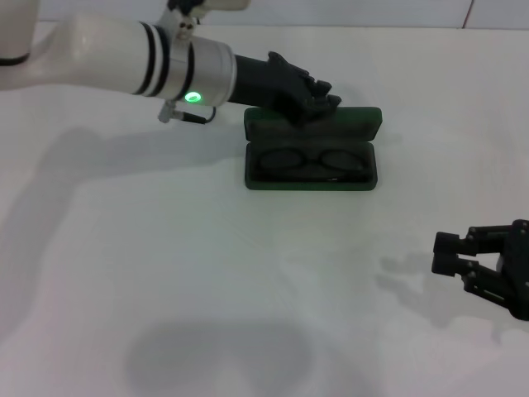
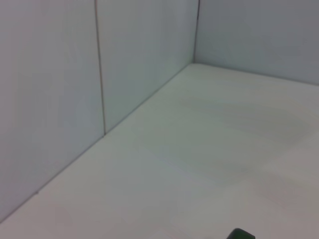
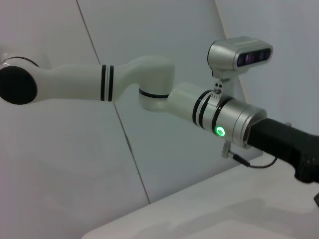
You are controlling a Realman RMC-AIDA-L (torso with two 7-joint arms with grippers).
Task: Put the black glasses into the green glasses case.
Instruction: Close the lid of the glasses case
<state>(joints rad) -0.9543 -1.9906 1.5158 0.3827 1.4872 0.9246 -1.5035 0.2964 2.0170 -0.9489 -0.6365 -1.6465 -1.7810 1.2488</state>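
Black glasses already lying folded inside the open green glasses case, with the left gripper low over the raised lid's rim; cannot tell whether clenched or released. Right gripper held well apart above the white table, fingers nearly closed and empty. Likely risks: nudging the lid and shoving the light case, or snagging a temple while lifting away.

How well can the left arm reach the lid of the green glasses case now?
Probably yes: the left gripper is already at the raised lid of the green glasses case, with nothing between. The black glasses lie inside; the right gripper sits far away.
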